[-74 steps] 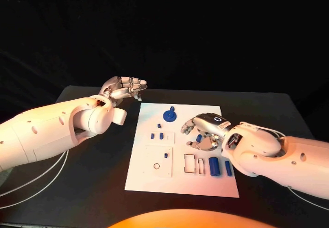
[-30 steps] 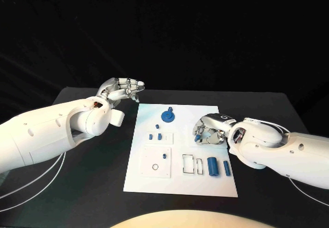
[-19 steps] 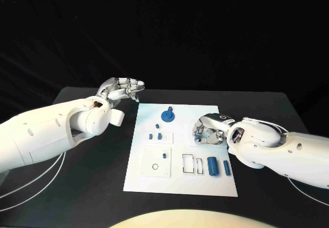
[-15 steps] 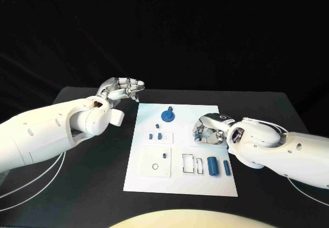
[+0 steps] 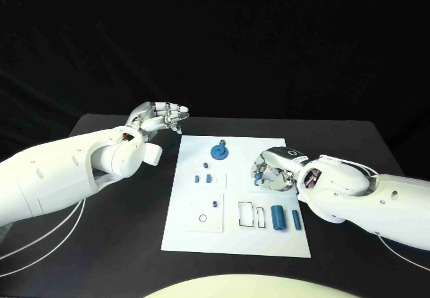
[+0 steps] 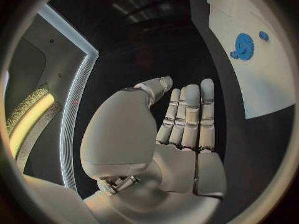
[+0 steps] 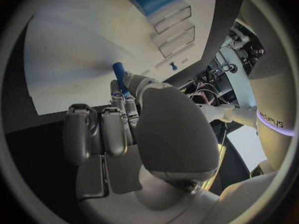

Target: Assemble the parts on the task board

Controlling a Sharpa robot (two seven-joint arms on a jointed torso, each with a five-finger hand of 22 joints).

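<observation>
Right wrist view: the right hand (image 7: 118, 134) pinches a small blue plastic peg (image 7: 119, 77) between its fingers (image 7: 127, 107), just above the flat white task board (image 5: 235, 242) on the black tabletop (image 5: 125, 248). The peg looks light, rigid and smooth, likely slippery; holding its lower shaft seems best. Beyond the board's far-left corner, the left hand (image 5: 161, 116) hovers with fingers together, holding nothing.

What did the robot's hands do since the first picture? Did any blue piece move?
The right hand has moved down and just closed on a small blue peg, pinching the peg between its fingers. The left hand stayed off the board's far left corner, holding nothing. The blue gear and the two blue cylinders lie where they were.
</observation>
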